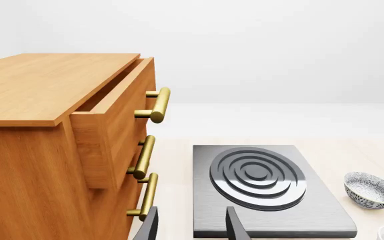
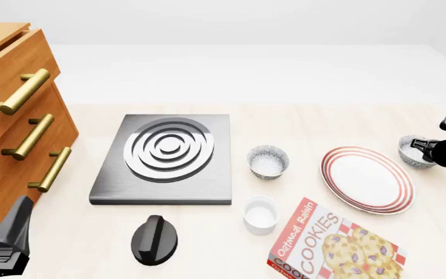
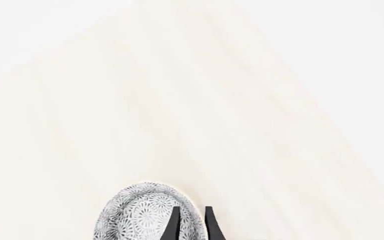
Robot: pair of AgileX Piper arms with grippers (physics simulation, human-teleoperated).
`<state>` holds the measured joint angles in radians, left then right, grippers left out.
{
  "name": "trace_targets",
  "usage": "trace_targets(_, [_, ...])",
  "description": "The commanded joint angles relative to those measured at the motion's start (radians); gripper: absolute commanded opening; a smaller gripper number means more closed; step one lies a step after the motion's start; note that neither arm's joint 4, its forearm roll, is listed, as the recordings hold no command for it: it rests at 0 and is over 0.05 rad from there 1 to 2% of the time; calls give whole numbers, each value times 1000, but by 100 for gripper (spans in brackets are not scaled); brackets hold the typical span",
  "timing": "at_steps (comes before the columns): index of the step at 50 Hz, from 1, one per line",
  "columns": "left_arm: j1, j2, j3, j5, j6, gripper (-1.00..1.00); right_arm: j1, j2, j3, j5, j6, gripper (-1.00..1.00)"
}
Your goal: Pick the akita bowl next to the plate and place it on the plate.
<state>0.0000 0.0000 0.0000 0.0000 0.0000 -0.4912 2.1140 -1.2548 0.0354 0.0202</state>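
Observation:
The akita bowl (image 2: 410,152), grey-black speckled, stands just right of the red-ringed white plate (image 2: 366,178). My right gripper (image 2: 425,149) comes in from the right edge and is at the bowl's right side. In the right wrist view the bowl (image 3: 142,212) has its rim between the narrow-set fingers of the right gripper (image 3: 192,223), one finger inside and one outside. I cannot tell whether the bowl is off the table. My left gripper (image 2: 7,237) hangs open and holds nothing at the near left, beside the cabinet; its gripper (image 1: 192,229) points toward the stove.
A look-alike speckled bowl (image 2: 268,161) sits left of the plate. A white cup (image 2: 260,214), a cookie box (image 2: 333,247) and a black knob (image 2: 154,239) lie nearer. A stove plate (image 2: 165,156) is at centre-left. The wooden cabinet (image 1: 38,150) has its top drawer ajar.

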Motion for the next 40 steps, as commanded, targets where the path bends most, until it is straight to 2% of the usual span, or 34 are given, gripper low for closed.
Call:
trace_targets(1, [0,0,0,0,0,100,5,17,10,4,0,-100])
trace_targets(12, [0,0,0,0,0,100,4,-3,13,14,6,-100])
trace_targets(29, [0,0,0,0,0,100,26,-115,45,38,72,-100])
trace_targets(40, [0,0,0,0,0,100,24,-155,62,41,82,-100])
